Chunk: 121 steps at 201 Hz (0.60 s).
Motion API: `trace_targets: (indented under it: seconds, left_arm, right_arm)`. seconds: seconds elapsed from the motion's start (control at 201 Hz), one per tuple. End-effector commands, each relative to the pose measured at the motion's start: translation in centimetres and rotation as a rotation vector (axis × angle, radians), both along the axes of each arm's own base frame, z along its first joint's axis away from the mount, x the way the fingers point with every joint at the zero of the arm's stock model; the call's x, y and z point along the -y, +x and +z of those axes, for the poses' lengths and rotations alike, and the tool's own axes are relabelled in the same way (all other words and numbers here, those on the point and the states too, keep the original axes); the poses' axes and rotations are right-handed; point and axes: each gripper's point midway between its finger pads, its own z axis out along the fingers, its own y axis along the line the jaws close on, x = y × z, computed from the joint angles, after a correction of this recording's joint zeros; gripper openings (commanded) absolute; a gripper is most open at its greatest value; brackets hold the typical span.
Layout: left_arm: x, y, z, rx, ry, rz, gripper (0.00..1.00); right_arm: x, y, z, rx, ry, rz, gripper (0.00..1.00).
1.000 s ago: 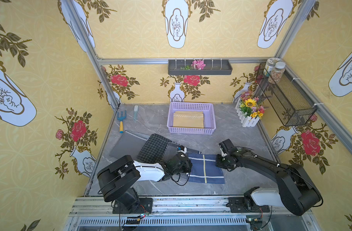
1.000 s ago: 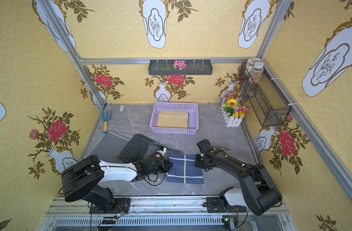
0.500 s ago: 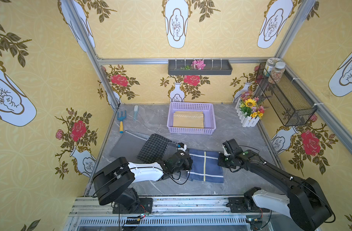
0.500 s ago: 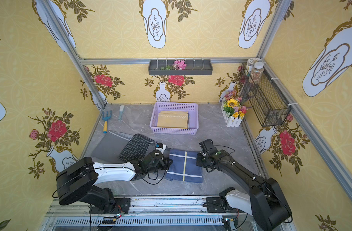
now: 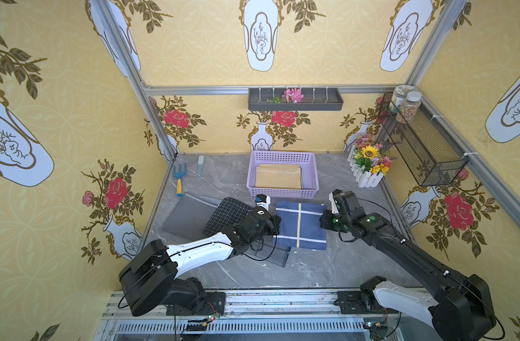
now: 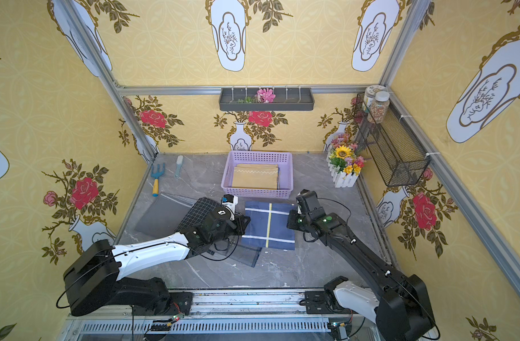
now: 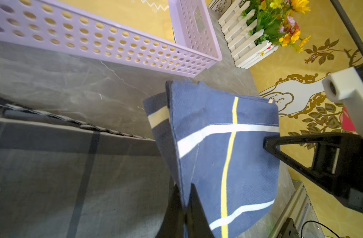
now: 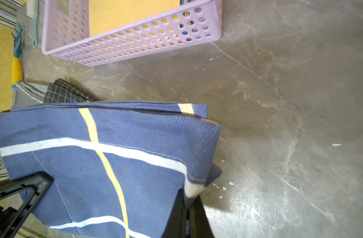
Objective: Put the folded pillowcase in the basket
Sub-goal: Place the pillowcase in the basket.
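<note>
The folded navy-blue cloth pillowcase with white bands and one yellow stripe (image 5: 301, 224) sits over the middle of the grey marble-patterned bench (image 5: 326, 265). It is at 6 o'clock from the shallow rectangular lavender plastic basket (image 5: 282, 192), just short of its near wall and not yet inside. In both wrist views it looks raised off the bench, slung between the arms. The left claw (image 7: 185, 198) is pinched tight on its 9 o'clock edge. The right claw (image 8: 189, 203) is likewise closed on its 3 o'clock edge, and each has only a narrow bite of fabric.

The drooping 12 o'clock edge could catch the basket's perforated wall if carried across too low. With such shallow grips a lower layer could slide free and the fold open, more so if the arms pull unevenly. A folded tan cloth (image 5: 279, 177) already fills most of the basket floor, so a crooked drop could leave a corner over the rim.

How many layers each claw holds cannot be told. In both top views the wrists cover the fingertips. A black grid-checked cloth (image 5: 227, 214) at 9 o'clock is partly under the left arm. A thin grey sheet (image 5: 278, 255) at 7 o'clock is hard to identify.
</note>
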Motion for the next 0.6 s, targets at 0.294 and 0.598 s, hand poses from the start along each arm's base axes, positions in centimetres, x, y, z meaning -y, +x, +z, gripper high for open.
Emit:
trace_targets:
  seconds: [0.294,0.598]
  left_arm:
    - [-1.6,5.3,3.5,0.141,0.009,0.016,0.0]
    - [-2.9,11.1,4.0,0.191,-0.009,0.029,0.0]
  right_arm:
    - [-1.9,6.8,4.6,0.218,-0.003,0.012,0.0]
    - [-2.7,12.3,6.0,0.307,0.004,-0.008,0.0]
